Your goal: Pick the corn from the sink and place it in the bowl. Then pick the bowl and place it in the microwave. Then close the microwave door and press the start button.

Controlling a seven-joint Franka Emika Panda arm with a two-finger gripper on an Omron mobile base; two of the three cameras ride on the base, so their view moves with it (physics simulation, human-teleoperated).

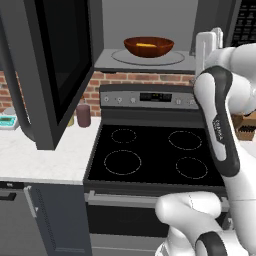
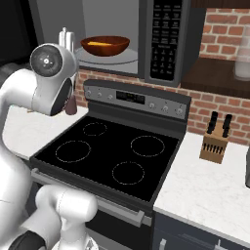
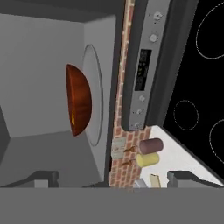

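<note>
Inside microwave (image 1: 105, 30): bowl (image 1: 148, 47) with corn (image 1: 145, 45) on the turntable (image 1: 148, 58).
Gripper (image 3: 113, 178): wide apart, empty, near the bowl, not touching.

My left base view looks forward and down from behind the arm's left, my right base view from behind its right. Both take in the stove (image 1: 155, 155) and, above it, the open microwave (image 2: 110, 29) holding the bowl (image 1: 148, 46). My hand view is rolled sideways, close to the microwave's opening, facing the bowl.
</note>
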